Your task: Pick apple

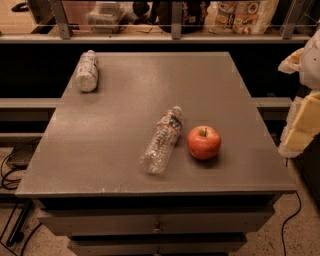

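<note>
The apple is round and red with a yellowish patch near its short stem. It sits upright on the grey table, right of centre and near the front. My gripper shows as white and yellowish parts at the right edge of the camera view. It is off the table's right side, well to the right of the apple and apart from it.
A clear plastic bottle lies on its side just left of the apple, almost touching it. A second bottle lies at the table's back left corner. A shelf rail with packages runs behind. Drawers sit below the front edge.
</note>
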{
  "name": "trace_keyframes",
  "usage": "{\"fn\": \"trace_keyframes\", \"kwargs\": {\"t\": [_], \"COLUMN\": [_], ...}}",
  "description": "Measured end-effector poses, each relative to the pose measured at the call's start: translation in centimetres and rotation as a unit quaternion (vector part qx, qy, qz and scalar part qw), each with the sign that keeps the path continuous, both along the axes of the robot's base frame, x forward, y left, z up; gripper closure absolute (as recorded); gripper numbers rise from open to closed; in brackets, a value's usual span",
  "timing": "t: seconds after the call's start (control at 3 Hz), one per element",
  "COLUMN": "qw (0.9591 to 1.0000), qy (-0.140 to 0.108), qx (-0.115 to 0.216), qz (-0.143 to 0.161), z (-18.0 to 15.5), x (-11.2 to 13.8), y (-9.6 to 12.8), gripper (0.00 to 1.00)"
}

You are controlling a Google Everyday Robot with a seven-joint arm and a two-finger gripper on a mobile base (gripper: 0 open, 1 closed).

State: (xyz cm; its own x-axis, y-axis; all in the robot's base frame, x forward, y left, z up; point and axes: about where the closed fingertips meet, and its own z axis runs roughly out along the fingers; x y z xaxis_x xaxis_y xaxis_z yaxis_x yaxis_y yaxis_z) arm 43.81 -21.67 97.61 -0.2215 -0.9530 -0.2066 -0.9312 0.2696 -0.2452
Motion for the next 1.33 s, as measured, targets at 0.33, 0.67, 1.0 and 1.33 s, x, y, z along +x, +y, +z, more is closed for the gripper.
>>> {"fn": "trace_keyframes", "kwargs": {"t": [0.33,0.67,1.0,1.33], "qw": [1.0000,0.9988,0.9924,0.9832], "qy": [-0.003,0.010,0.034,0.050], "qx": [0.001,0.042,0.103,0.162], "qz": [0.001,0.025,0.057,0.069], "z": [0.1,-1.6,-4.9,-7.9], "x": [0.0,0.2,0.6,1.0], "y": [0.1,1.4,4.4,7.1], "gripper": [0.00,0.00,0.00,0.00]}}
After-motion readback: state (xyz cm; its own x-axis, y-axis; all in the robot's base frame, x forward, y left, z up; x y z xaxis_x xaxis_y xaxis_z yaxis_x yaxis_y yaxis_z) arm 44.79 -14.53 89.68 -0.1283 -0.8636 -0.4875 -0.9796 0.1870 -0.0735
